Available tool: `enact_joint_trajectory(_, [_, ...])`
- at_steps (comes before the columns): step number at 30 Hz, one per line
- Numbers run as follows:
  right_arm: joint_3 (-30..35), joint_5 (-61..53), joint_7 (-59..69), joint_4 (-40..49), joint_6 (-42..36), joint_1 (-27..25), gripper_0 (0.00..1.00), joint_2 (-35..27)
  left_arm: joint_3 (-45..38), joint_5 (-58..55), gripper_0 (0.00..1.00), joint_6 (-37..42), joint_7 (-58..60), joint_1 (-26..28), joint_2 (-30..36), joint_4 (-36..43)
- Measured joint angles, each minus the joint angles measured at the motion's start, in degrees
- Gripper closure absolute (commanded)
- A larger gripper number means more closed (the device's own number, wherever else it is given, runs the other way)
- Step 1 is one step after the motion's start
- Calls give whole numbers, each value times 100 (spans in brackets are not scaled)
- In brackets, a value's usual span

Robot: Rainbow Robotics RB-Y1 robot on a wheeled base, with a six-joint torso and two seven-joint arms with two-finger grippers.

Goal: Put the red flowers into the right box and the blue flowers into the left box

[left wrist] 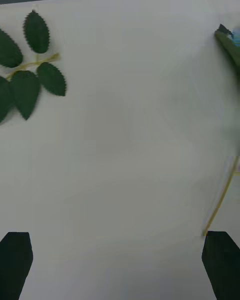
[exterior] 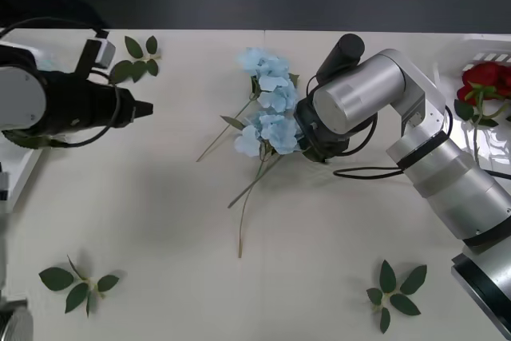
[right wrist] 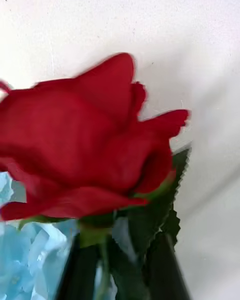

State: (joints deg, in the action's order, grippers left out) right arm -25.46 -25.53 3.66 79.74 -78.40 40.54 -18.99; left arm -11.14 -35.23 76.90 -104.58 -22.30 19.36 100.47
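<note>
My right gripper (right wrist: 120,242) is shut on the stem of a red flower (right wrist: 85,145), its deep red bloom close above the black fingers (right wrist: 165,270). It hangs right beside the blue flowers (exterior: 267,109), pale blue heads on long stems lying mid-table, whose petals (right wrist: 25,250) show next to the held stem. More red flowers (exterior: 487,81) lie in the right box (exterior: 479,41) at the far right. My left gripper (exterior: 144,108) hovers open over bare table, left of the blue flowers, near a stem end (left wrist: 222,200). The left box (exterior: 17,180) shows at the left edge under the left arm.
Bloomless green leaf sprigs lie at the far left (exterior: 136,57), front left (exterior: 78,283) and front right (exterior: 397,293). One sprig (left wrist: 27,65) lies ahead of the left gripper. The table's far edge meets a dark floor.
</note>
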Motion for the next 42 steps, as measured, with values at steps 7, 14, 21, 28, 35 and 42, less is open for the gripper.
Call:
enact_joint_trajectory(7, [0, 3, 0, -1, 122, 0, 100, 0, 604, 1227, 0, -23, 905, -496, -729, -12])
enact_joint_trajectory(14, [0, 4, -1, -2, 123, 0, 100, -12, 1396, 2010, 0, -523, 1605, -912, -1087, -511])
enact_joint_trajectory(21, [236, 38, -20, 185, 88, 0, 100, -195, 1866, 2336, 0, -1338, 1796, -1395, -1331, -1538])
enact_joint_trajectory(28, [516, -334, -132, 998, -468, 0, 100, -805, 2125, 2349, 0, -1889, 1796, -1565, -1340, -2258])
enact_joint_trajectory(35, [512, -370, -685, 1255, -668, 0, 100, -1122, 2394, 2415, 0, -2388, 1796, -1565, -1340, -2906])
enact_joint_trajectory(42, [512, -356, -1374, 1255, -1056, -9, 100, -1132, 2686, 2464, 0, -2388, 1796, -1564, -1340, -3002])
